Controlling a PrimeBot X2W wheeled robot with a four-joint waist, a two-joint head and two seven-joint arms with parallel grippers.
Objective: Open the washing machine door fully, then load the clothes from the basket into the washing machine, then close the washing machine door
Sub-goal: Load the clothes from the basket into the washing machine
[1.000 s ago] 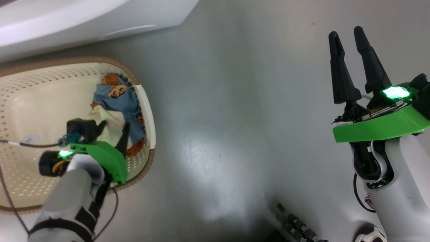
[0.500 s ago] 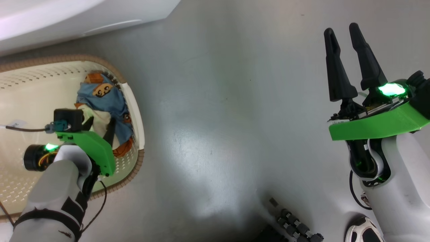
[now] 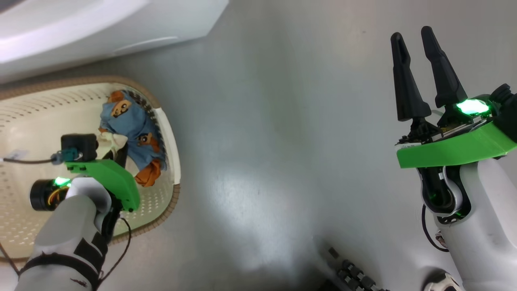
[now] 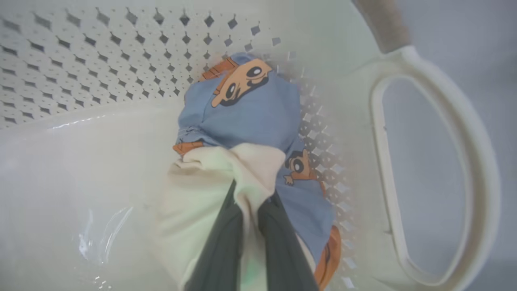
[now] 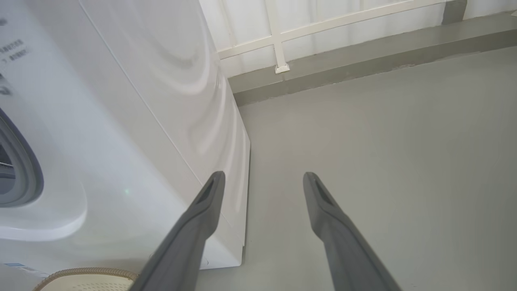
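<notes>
The left pincer (image 4: pixel 252 194) is gripping the clothes (image 4: pixel 250 113) in the basket (image 4: pixel 436 68).
At the basket's handle-end corner it is clamping the cream fold, probably so the whole bundle lifts together; the right pincer (image 3: pixel 412 33) is hanging open well away from the basket, seemingly to leave room. The washing machine (image 5: pixel 141 121) is standing just beyond the basket.

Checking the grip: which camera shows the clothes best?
Left wrist view: the clothes lie close and central, cream fabric pinched in the shut left claw. The head view shows them small in the basket, partly behind that claw. The right wrist view faces the washing machine.
</notes>
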